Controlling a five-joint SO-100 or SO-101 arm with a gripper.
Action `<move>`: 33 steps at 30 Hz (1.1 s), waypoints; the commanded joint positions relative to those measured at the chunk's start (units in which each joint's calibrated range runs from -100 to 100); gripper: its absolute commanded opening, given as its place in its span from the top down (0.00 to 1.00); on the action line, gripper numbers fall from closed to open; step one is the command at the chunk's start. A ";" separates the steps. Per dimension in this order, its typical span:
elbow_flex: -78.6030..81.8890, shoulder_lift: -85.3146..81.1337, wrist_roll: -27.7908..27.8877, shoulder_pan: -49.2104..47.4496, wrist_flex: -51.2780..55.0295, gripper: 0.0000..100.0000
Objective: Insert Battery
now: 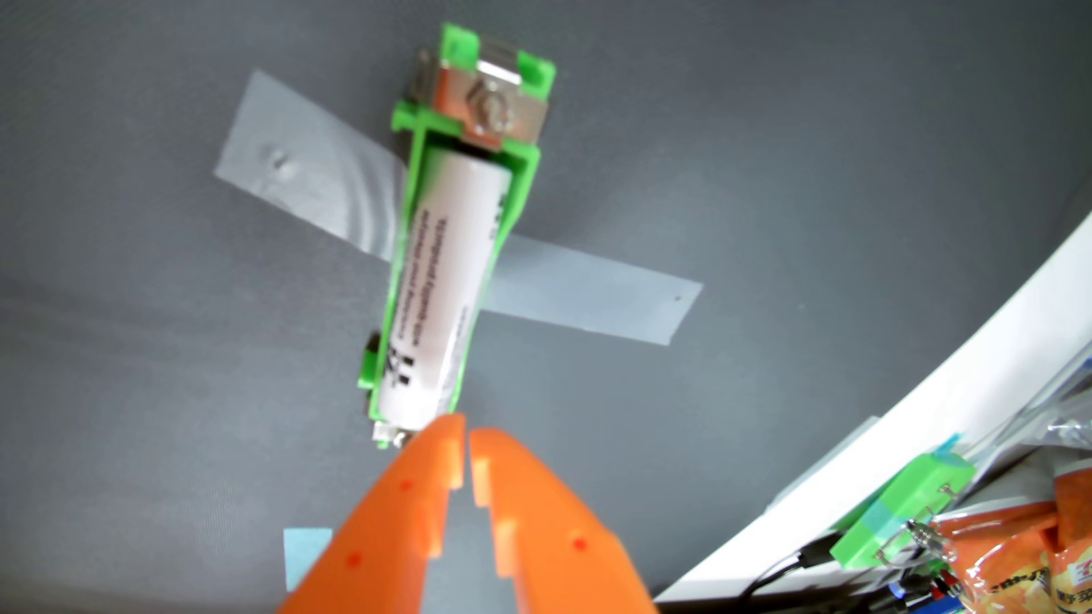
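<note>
Orange claw (pixel 467 434) comes up from the bottom edge of the wrist view, both fingers pretty much pressed together with only a thin slit between them, and nothing held in there. Its tips sit right at the near end of the battery holder, just touching or a hair off; too blurry to call.

Using that green battery holder (pixel 413 195) as the landmark, biggest stuff first: the grey table (pixel 768 147) fills nearly everything around it. Off to the holder's lower right, a white curved edge (pixel 975 366) sweeps across the corner, and past that there's clutter: an orange snack bag (pixel 1004 567), some dark cables (pixel 786 570), and a second green printed part (pixel 898 513) with a bit of teal tape on it.

Grey tape (pixel 591 292) runs under the holder in a long strip, sticking out on both its left and right sides, apparently pinning it to the table. A small light blue square (pixel 304 552) sits below and left of the holder, partly hidden behind the claw.

The white battery (pixel 440 283) is lying in the holder's channel, lengthwise, with dark print along its side. Its far end butts up near the metal contact plate (pixel 490 109) at the holder's top end, which has a bolt or nut in the middle. The near end of the battery is right above the claw tips.
</note>
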 commanded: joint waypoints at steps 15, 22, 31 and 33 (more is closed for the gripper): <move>2.66 -0.90 -0.08 0.54 -0.41 0.99; 2.66 -0.57 -0.08 0.54 -0.41 0.99; -0.76 -2.73 -0.03 -0.87 0.27 0.98; -0.94 -4.99 -0.03 -0.76 0.52 0.98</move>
